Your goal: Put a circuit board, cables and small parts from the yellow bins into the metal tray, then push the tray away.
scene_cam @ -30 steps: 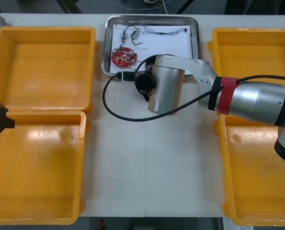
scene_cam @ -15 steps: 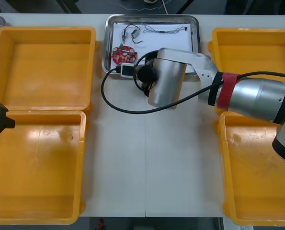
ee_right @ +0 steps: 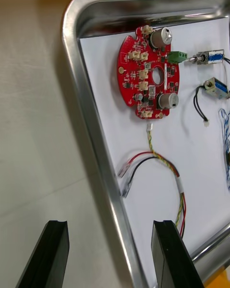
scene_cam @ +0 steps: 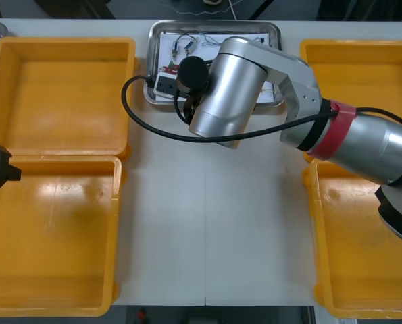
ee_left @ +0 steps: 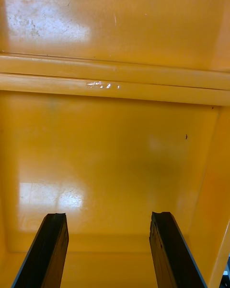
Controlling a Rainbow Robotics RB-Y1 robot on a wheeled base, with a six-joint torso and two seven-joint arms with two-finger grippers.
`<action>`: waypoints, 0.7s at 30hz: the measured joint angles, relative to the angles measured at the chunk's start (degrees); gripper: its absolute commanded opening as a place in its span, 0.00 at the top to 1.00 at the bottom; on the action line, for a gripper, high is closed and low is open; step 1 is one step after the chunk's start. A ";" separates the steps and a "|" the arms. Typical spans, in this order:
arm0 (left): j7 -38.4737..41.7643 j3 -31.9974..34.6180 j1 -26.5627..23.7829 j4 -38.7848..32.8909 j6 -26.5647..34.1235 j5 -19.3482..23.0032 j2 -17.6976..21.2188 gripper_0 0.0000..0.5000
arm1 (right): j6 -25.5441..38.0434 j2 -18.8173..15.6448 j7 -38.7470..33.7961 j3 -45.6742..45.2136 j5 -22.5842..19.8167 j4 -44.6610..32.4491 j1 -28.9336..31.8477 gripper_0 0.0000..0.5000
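Nearest the robot, the near left yellow bin (scene_cam: 52,229) has a bare floor. Just beyond it, the left gripper (ee_left: 108,217) hangs idle over the left-hand bins with its fingers spread apart, holding nothing.

Farther out, the right arm (scene_cam: 228,88) reaches across the table (scene_cam: 207,236) to the metal tray (ee_right: 72,67), which sits between the far bins with its far rim close to the table's far edge. The right gripper (ee_right: 110,224) is also spread wide and grips nothing. Its fingers appear to straddle the tray's near wall, one over the bare table outside it and one over the white lining inside.

The tray already holds the round red circuit board (ee_right: 147,72) toward its left end. A red and yellow cable (ee_right: 163,165) loops from the board toward the inner finger, and small metal parts (ee_right: 208,57) lie just beside the board.

The right gripper has just opened and risen, so the step in hand is most likely placing parts in the tray, not a push. For any later push, the outer finger should come down until it bears flat against the outside of the near wall. The inner finger should ride above the cable loop so that it drags nothing. Pushing straight away through the middle of the wall would keep the tray from swivelling. Such a push should be slow and short, since little table remains beyond the tray.
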 measured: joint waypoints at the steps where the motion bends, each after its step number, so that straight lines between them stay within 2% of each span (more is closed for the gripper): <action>1: 0.00 0.00 0.00 0.00 0.00 0.00 0.00 0.00 | 2.25 -0.01 0.00 -1.74 0.46 -2.54 1.61 0.00; 5: 0.00 0.00 0.00 0.00 0.00 0.00 0.00 0.00 | 9.94 -0.23 0.00 -7.50 1.35 -12.02 7.70 0.00; 9: 0.00 0.00 0.01 -0.01 0.00 0.00 0.00 0.00 | 18.17 -2.01 0.00 -10.93 1.97 -21.21 12.57 0.00; 16: 0.00 0.00 0.03 -0.02 0.00 0.00 0.00 0.00 | 33.12 -3.62 -0.01 -17.86 2.08 -31.30 18.30 0.00; 21: 0.00 0.00 0.04 -0.02 0.00 0.00 0.01 0.00 | 33.70 -3.63 -0.02 -24.91 2.09 -36.50 22.70 0.00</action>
